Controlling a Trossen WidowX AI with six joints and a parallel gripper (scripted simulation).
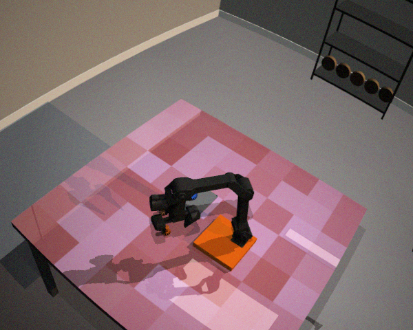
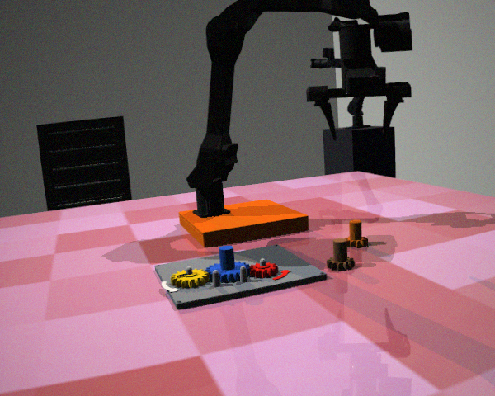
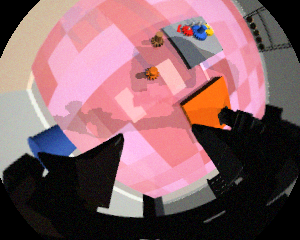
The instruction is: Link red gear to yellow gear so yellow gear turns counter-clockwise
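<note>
The grey board (image 2: 290,271) (image 3: 189,61) carries the red gear (image 2: 263,270) (image 3: 188,31), the yellow gear (image 2: 190,278) (image 3: 210,31) and, between them, a blue gear (image 2: 227,261) (image 3: 200,33) with a tall handle. The blue gear looks flat and close to both; exact tooth contact is too small to tell. Two empty pegs, one (image 2: 215,278) and another (image 2: 243,274), stand in front of it. A brown gear (image 2: 340,256) (image 3: 157,40) and an orange gear (image 2: 355,235) (image 3: 152,73) stand on the table. My gripper (image 2: 360,135) (image 3: 158,132) is open and empty, high above the table beyond the loose gears.
The orange base block (image 1: 217,241) (image 2: 256,230) (image 3: 206,106) carries the arm's foot and lies behind the board in the exterior view. The arm arches high over the table. A red arrow (image 2: 281,275) and a white arrow (image 2: 169,287) mark the board.
</note>
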